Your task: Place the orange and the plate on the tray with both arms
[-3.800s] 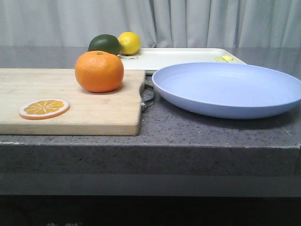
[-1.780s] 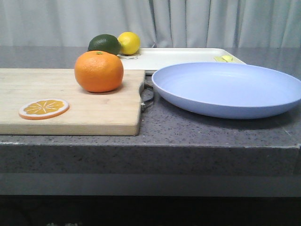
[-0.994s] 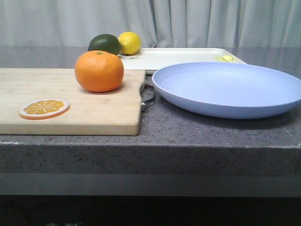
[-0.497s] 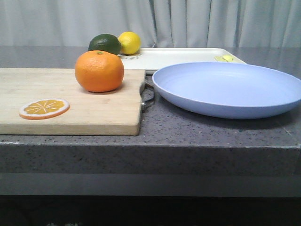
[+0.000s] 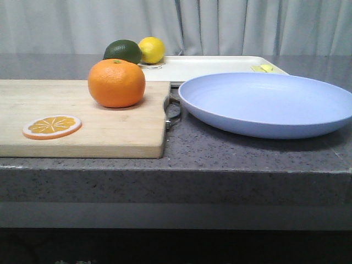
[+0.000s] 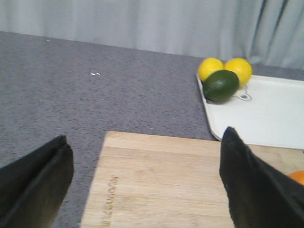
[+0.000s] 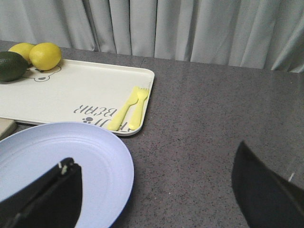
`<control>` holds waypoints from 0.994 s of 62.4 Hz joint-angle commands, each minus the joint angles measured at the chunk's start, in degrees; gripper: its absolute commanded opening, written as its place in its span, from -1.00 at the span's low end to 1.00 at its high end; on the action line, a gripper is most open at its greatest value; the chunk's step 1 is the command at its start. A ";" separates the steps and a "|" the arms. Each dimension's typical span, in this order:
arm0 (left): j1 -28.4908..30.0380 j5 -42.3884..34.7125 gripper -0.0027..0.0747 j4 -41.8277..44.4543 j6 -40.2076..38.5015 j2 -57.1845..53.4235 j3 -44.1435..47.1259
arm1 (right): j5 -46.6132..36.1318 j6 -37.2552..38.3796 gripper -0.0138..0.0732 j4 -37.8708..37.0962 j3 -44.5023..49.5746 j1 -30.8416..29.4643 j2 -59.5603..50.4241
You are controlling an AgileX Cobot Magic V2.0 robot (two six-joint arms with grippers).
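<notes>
front: orange [image 5: 116,83] on the board [image 5: 82,115] at left, plate [image 5: 268,103] right, tray [image 5: 212,67] far behind, nothing lifted yet; left wrist: left gripper [image 6: 142,178] spread wide over the board; right wrist: right gripper [image 7: 156,190] open beside the plate, so both likely reach next.

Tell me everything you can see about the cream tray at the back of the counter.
The tray is a flat, cream-white rectangle with rounded corners and a low raised rim, plastic-looking. It lies flat on the grey counter, behind the wooden cutting board and the lavender plate. "BEAR" lettering and a small bear drawing are printed on it. Two lemons and a dark green fruit occupy one corner; a yellow fork and another yellow utensil lie near its opposite end.
</notes>
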 commanded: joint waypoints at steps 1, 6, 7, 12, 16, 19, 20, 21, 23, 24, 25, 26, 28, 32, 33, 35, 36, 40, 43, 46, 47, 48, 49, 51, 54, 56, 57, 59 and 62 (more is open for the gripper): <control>-5.05 -0.10 0.62 -0.62 -0.41 4.39 -6.65 | -4.98 -0.29 0.80 0.14 -1.83 -0.44 0.42; -10.12 2.50 0.62 -0.40 -0.41 9.86 -10.84 | -4.98 -0.29 0.80 0.14 -1.83 -0.44 0.42; -11.03 2.92 0.62 -0.26 -0.41 10.82 -11.60 | -4.98 -0.29 0.80 0.14 -1.83 -0.44 0.42; -16.77 5.86 0.62 0.11 -0.19 16.67 -16.36 | -4.98 -0.29 0.80 0.14 -1.83 -0.44 0.42; -20.49 9.27 0.62 0.11 0.24 21.75 -20.73 | -4.98 -0.29 0.80 0.14 -1.83 -0.44 0.42; -22.54 11.87 0.62 0.11 0.78 25.34 -24.37 | -4.99 -0.29 0.80 0.14 -1.83 -0.39 0.42; -23.04 12.61 0.62 0.11 0.86 26.35 -25.31 | -4.99 -0.29 0.80 0.14 -1.83 -0.31 0.42; -23.50 13.38 0.62 0.11 1.04 27.35 -26.26 | -4.99 -0.29 0.80 0.14 -1.83 -0.31 0.42; -24.45 15.44 0.62 0.21 1.16 29.84 -28.62 | -4.99 -0.29 0.80 0.14 -1.83 -0.31 0.42; -24.76 16.59 0.62 0.19 1.16 31.26 -29.56 | -4.99 -0.29 0.80 0.14 -1.83 -0.31 0.42; -25.04 17.36 0.62 0.19 1.16 32.19 -30.50 | -4.99 -0.29 0.80 0.14 -1.83 -0.31 0.42; -25.42 18.57 0.62 0.19 1.16 33.54 -31.89 | -4.99 -0.29 0.80 0.14 -1.83 -0.31 0.42; -25.88 20.19 0.62 0.19 1.16 35.31 -33.71 | -4.99 -0.29 0.80 0.14 -1.83 -0.27 0.42; -26.83 24.18 0.62 0.19 1.28 38.92 -38.09 | -4.99 -0.29 0.80 0.14 -1.83 -0.27 0.42; -27.00 25.55 0.62 0.19 1.62 40.03 -38.91 | -4.99 -0.29 0.80 0.14 -1.83 -0.27 0.42; -27.23 27.40 0.62 0.19 2.56 41.37 -40.88 | -4.99 -0.29 0.80 0.14 -1.83 -0.27 0.42; -27.36 28.35 0.62 0.19 2.91 42.03 -41.64 | -4.99 -0.29 0.80 0.14 -1.83 -0.27 0.42; -27.49 32.35 0.62 0.19 3.94 44.90 -44.62 | -4.99 -0.29 0.80 0.14 -1.83 -0.27 0.42; -27.49 34.19 0.62 0.19 3.95 46.34 -46.43 | -4.99 -0.29 0.80 0.14 -1.83 -0.27 0.42; -27.49 36.43 0.62 0.19 3.95 47.81 -47.67 | -4.99 -0.29 0.80 0.14 -1.83 -0.27 0.42; -27.49 37.11 0.62 0.19 3.95 48.17 -48.18 | -4.99 -0.29 0.80 0.14 -1.83 -0.27 0.42; -27.49 38.11 0.62 0.19 3.95 48.74 -48.48 | -4.99 -0.29 0.80 0.14 -1.83 -0.27 0.42; -27.49 38.69 0.62 0.19 3.95 49.07 -48.72 | -4.99 -0.29 0.80 0.14 -1.83 -0.27 0.42; -27.49 39.74 0.62 0.19 4.04 49.73 -49.12 | -4.99 -0.29 0.80 0.14 -1.83 -0.27 0.42; -27.49 40.85 0.62 0.19 4.04 50.77 -49.53 | -4.99 -0.29 0.80 0.14 -1.83 -0.27 0.42; -27.49 41.02 0.62 0.19 4.09 51.45 -49.51 | -5.04 -0.29 0.80 0.14 -1.83 -0.26 0.42; -27.49 41.11 0.62 0.19 4.09 51.69 -49.51 | -5.04 -0.29 0.80 0.14 -1.83 -0.26 0.42; -27.49 41.25 0.62 0.19 4.09 52.43 -49.51 | -5.04 -0.29 0.80 0.14 -1.83 -0.26 0.42; -27.49 41.25 0.62 0.19 4.09 53.08 -49.51 | -5.04 -0.29 0.80 0.14 -1.83 -0.26 0.42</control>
